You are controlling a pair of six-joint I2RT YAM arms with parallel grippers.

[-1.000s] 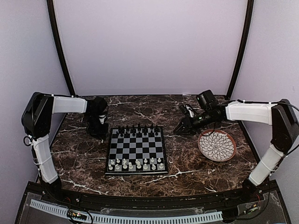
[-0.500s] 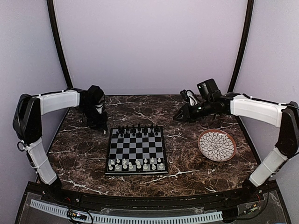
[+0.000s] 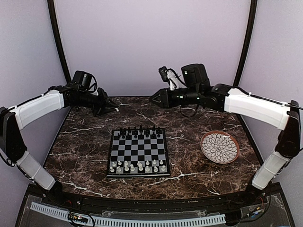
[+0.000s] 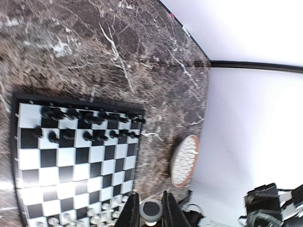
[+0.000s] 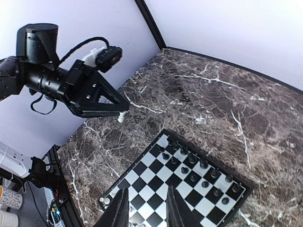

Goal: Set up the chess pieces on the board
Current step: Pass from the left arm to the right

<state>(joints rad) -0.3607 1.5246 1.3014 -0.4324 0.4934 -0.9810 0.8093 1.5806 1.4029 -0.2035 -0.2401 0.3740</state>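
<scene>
The board [image 3: 138,152] lies at the table's middle, with black chess pieces [image 3: 138,133] on its two far rows and cream-white pieces [image 3: 138,166] on its two near rows. My left gripper [image 3: 113,109] hangs in the air beyond the board's far left corner. It is shut on a cream-white piece [image 4: 151,210], whose round dark base shows between the fingers. The right wrist view shows that piece [image 5: 120,117] at the left gripper's [image 5: 124,111] tips. My right gripper [image 3: 154,98] is raised behind the board, open and empty, its fingers [image 5: 118,208] over the board [image 5: 175,184].
A round white petal-patterned plate with a brown rim [image 3: 219,146] sits right of the board and looks empty; it also shows in the left wrist view [image 4: 184,161]. Dark marble table [image 3: 80,151]. Lilac walls and black corner posts [image 3: 59,47] enclose the back and sides.
Both arms rose from near the table. The left gripper swung up and right from beside the board's far left corner. The right gripper moved left and up, away from the plate.
</scene>
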